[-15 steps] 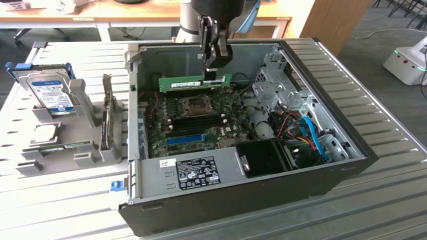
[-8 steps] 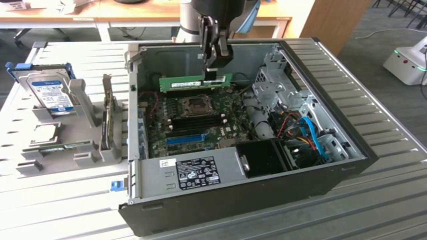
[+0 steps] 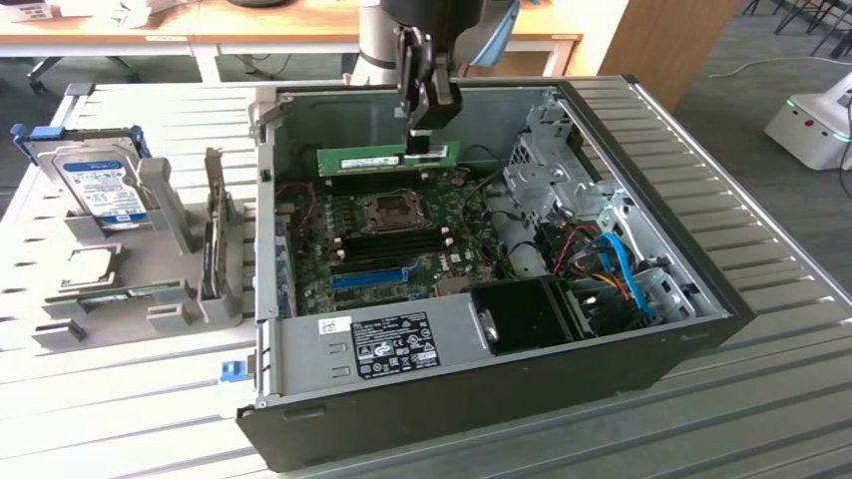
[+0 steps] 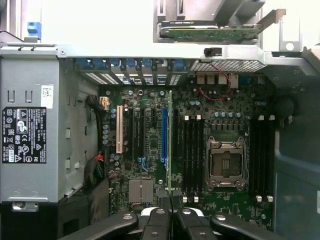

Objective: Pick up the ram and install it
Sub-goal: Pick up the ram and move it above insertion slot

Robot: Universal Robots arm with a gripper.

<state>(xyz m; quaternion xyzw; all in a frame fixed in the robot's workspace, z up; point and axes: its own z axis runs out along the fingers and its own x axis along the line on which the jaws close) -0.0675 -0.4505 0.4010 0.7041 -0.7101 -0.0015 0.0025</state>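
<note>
The ram (image 3: 379, 158) is a long green stick with a white sticker, hanging level above the far part of the motherboard (image 3: 386, 244) inside the open computer case (image 3: 639, 359). My gripper (image 3: 429, 146) reaches down from above and is shut on the stick's end at the exterior view's right. In the wrist view the ram (image 4: 170, 135) appears edge-on as a thin green line running out from my gripper (image 4: 170, 202). It hangs over the board beside the black memory slots (image 4: 189, 155), near the CPU socket (image 4: 226, 162).
A grey rack at the exterior view's left holds a blue-labelled hard drive (image 3: 104, 188) and a second green stick (image 3: 123, 293). Inside the case are the power supply (image 3: 389, 344), a drive cage (image 3: 540, 165) and blue and red cables (image 3: 616, 271). A white machine (image 3: 812, 125) stands far right.
</note>
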